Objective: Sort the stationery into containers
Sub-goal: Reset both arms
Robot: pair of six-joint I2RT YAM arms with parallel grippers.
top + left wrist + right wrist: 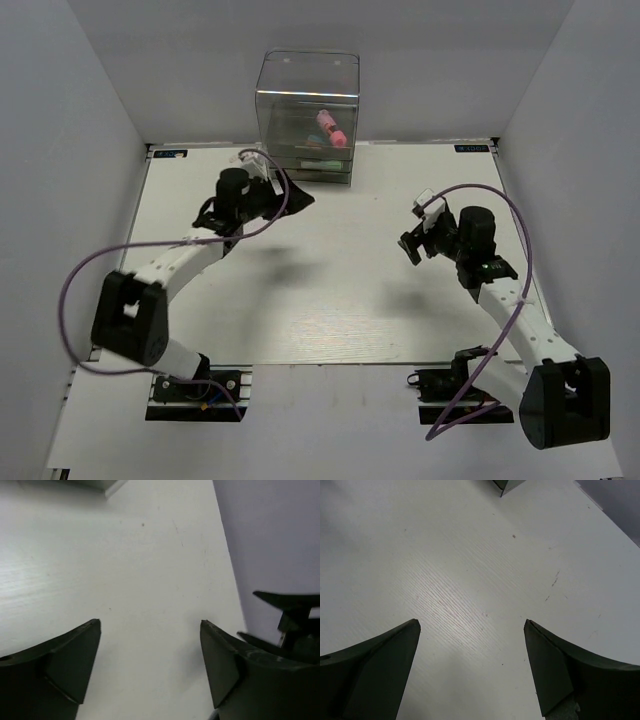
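Since no pen or marker lies loose on the white table (340,290) in any view, the sorting looks finished or nearly so. The stationery that can be seen is inside the clear plastic cabinet (307,100) at the far middle of the table. A chunky pink marker (330,127) lies tilted in an upper drawer, and some teal and green shapes below it are too hazy to name.

The left hand (150,624) is spread wide with nothing but bare table between its fingers. It sits near the cabinet's front lower corner without touching it. The right hand (471,622) is also spread and empty, over the table's right half and well apart from the cabinet.

Whether a drawer stands proud of the cabinet I cannot tell. If one does, the step is best done by bringing the left fingers together and pressing squarely on the middle of the drawer front. A light plastic box on a smooth table would likely slide or twist under an off-centre shove. The right hand could brace the cabinet's side.

The cabinet walls are glossy and see-through, and the drawers are grey-tinted and shallow. The table is matte with a fine grain and a few dark specks. The fingers are dark, wedge-shaped and smooth.
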